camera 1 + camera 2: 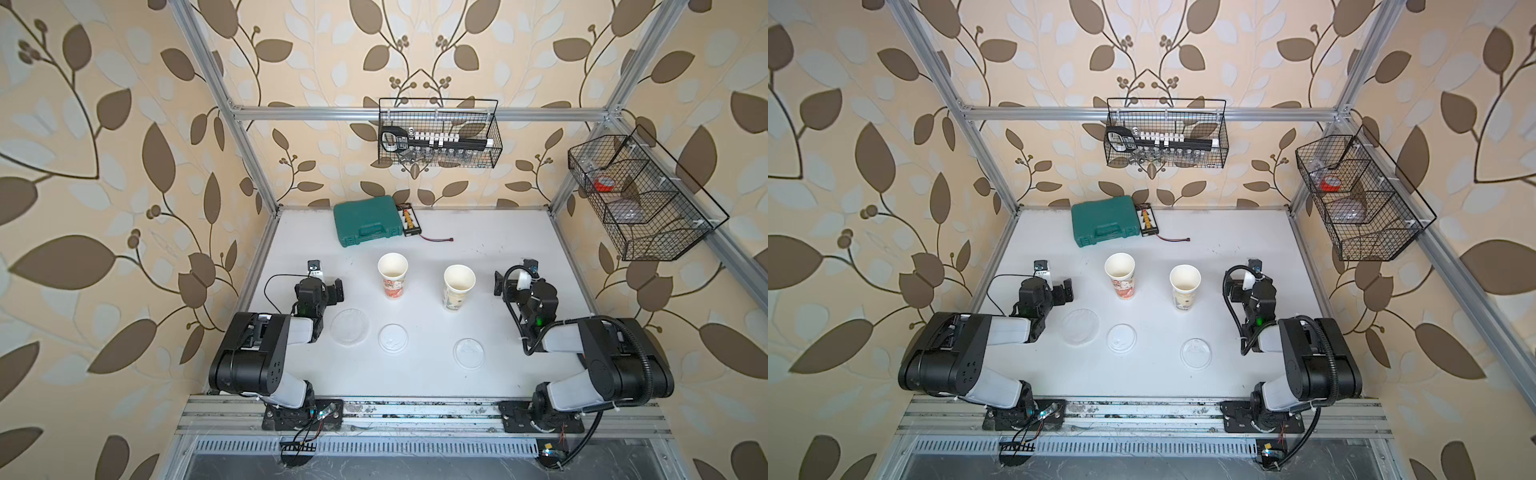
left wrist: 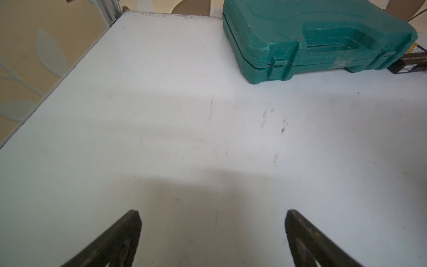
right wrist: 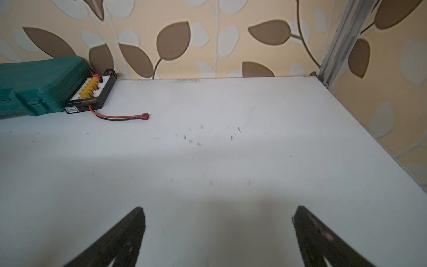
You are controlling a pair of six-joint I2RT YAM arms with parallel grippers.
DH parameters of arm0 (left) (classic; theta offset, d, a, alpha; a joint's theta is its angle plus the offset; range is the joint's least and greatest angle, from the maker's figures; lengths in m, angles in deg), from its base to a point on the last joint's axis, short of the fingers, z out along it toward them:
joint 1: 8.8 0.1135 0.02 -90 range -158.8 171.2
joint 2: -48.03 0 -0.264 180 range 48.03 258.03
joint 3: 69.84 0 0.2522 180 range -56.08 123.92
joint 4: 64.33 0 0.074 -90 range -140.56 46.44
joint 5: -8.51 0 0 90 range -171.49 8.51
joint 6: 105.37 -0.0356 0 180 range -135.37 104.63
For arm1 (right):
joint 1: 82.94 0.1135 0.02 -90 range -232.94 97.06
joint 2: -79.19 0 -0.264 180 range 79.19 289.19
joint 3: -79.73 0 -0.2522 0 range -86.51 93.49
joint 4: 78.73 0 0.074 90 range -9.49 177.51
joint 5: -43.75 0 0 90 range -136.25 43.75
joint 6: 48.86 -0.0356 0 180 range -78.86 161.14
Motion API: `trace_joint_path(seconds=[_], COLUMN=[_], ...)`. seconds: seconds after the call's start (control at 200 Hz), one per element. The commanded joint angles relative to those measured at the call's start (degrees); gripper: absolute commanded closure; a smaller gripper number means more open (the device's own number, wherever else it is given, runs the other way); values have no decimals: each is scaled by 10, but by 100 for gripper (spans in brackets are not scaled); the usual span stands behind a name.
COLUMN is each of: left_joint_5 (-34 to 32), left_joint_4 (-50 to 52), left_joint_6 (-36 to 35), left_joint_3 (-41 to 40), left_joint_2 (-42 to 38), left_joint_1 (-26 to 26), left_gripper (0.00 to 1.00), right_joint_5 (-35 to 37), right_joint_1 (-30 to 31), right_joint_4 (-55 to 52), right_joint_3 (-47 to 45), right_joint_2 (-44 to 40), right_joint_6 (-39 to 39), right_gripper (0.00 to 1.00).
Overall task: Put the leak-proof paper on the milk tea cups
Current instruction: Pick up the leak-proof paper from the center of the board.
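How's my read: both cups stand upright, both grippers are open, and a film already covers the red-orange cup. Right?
Not quite: the red-orange cup is uncovered, with its mouth open in both top views. The leak-proof paper lies flat on the table near the left gripper. The rest holds.

Two milk tea cups (image 1: 392, 274) stand side by side on the worktop (image 1: 478, 232); before them lie the leak-proof paper (image 1: 350, 327), leftmost, then two lids (image 1: 393, 338).
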Motion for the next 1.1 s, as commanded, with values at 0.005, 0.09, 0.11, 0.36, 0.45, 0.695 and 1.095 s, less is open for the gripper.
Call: trace_joint_path(seconds=[0.005,0.09,0.11,0.36,0.45,0.695,1.095], left_joint_5=[-10,-10,-9,-10,-9,-9,-130], left_joint_4=[-13,-13,-13,-13,-13,-12,296], left_joint_6=[5,5,5,5,5,7,103], left_joint_3=[13,13,13,14,14,14,144], left_joint_2=[-7,-7,-7,-7,-7,-7,-148], left_joint_1=[4,4,4,4,4,4,4], left_gripper=[1,1,1,1,1,1,1], right_joint_5=[-6,-5,-5,-5,-5,-5,105], right_joint_1=[2,3,2,2,2,2,7], right_joint_4=[-3,-3,-2,-2,-2,-2,-221], right_joint_3=[10,10,10,10,10,10,55], right_joint_2=[4,4,4,4,3,4,-165], right_joint_6=[5,5,5,5,5,5,-58], right_gripper=[0,0,0,0,0,0,0])
